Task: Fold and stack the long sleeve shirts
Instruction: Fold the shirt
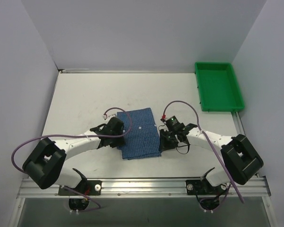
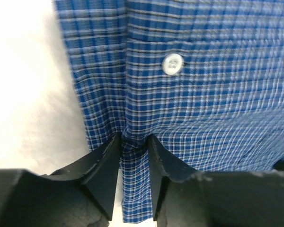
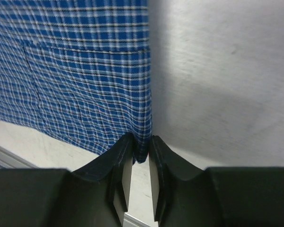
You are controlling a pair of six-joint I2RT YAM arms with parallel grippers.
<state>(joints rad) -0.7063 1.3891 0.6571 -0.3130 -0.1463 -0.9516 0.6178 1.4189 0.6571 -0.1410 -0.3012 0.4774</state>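
Note:
The blue fine-checked long sleeve shirt (image 1: 140, 134) lies folded into a rectangle at the middle of the table, with a white button showing. My left gripper (image 1: 121, 132) is at its left edge and is part open around a fold of the cloth (image 2: 135, 156); a white button (image 2: 173, 64) shows just beyond the jaws. My right gripper (image 1: 163, 140) is at the shirt's right edge and is shut on that edge (image 3: 141, 142). The shirt fills the upper part of the left wrist view (image 2: 203, 94) and the upper left of the right wrist view (image 3: 75, 71).
A green tray (image 1: 219, 87) stands at the back right of the table. White walls close off the back and sides. A metal rail (image 1: 146, 187) runs along the near edge by the arm bases.

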